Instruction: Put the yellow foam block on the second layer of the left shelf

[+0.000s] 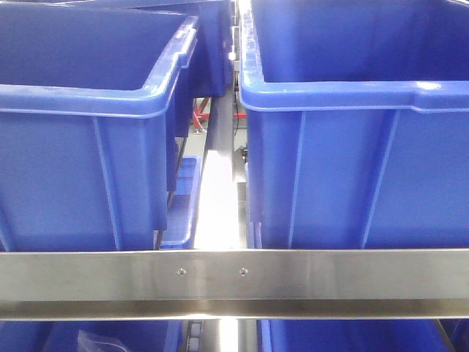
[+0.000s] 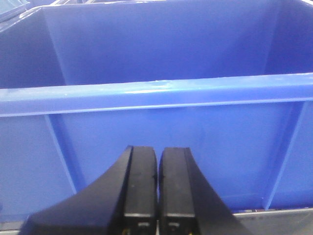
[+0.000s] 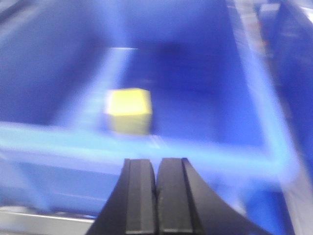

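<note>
The yellow foam block point(image 3: 129, 110) lies on the floor of a blue bin point(image 3: 274, 147) in the blurred right wrist view. My right gripper point(image 3: 157, 169) is shut and empty, outside the bin's near rim, below and slightly right of the block. In the left wrist view my left gripper point(image 2: 158, 156) is shut with nothing in it, close to the front wall of another blue bin point(image 2: 161, 93). The front view shows a steel front rail point(image 1: 234, 273) with two rivets under two blue bins point(image 1: 80, 95) point(image 1: 352, 95); neither gripper appears there.
A narrow gap point(image 1: 218, 198) with a steel strip runs between the two bins. Below the rail more blue bins point(image 1: 352, 336) show, one holding clear plastic point(image 1: 99, 341). A steel edge point(image 3: 39, 220) shows at the lower left of the right wrist view.
</note>
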Motion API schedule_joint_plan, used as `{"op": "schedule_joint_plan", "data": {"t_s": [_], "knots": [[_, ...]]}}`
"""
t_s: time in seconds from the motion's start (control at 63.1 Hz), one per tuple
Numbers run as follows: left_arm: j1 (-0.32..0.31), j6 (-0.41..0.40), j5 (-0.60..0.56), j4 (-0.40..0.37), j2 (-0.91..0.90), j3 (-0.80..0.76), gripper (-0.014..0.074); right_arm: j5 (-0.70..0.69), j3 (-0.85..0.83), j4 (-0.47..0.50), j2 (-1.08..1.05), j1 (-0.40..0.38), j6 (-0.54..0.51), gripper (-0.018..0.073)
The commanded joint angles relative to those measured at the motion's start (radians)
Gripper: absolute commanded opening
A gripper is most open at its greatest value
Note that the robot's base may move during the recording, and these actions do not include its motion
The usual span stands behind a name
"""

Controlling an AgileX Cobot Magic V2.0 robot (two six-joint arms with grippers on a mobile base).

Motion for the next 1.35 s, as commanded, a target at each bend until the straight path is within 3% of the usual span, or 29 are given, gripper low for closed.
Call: {"op": "schedule_joint_plan", "data": {"t_s": [0.0, 0.206, 1.331], "knots": [[-0.003, -0.004, -0.086, -0.003, -0.014, 0.026, 0.0136, -0.112, 0.038, -0.004, -0.063, -0.041, -0.009, 0.0055], [-0.003, -0.004, -0.086, -0.003, -0.014, 0.026, 0.0136, -0.305, 0.228, -0.004, -0.177, -0.055, -0.009, 0.0055], [-0.003, -0.004, -0.086, -0.003, -0.014, 0.026, 0.0136, -0.274, 0.222, -0.006, -0.176, -0.055, -0.009, 0.0055]]}}
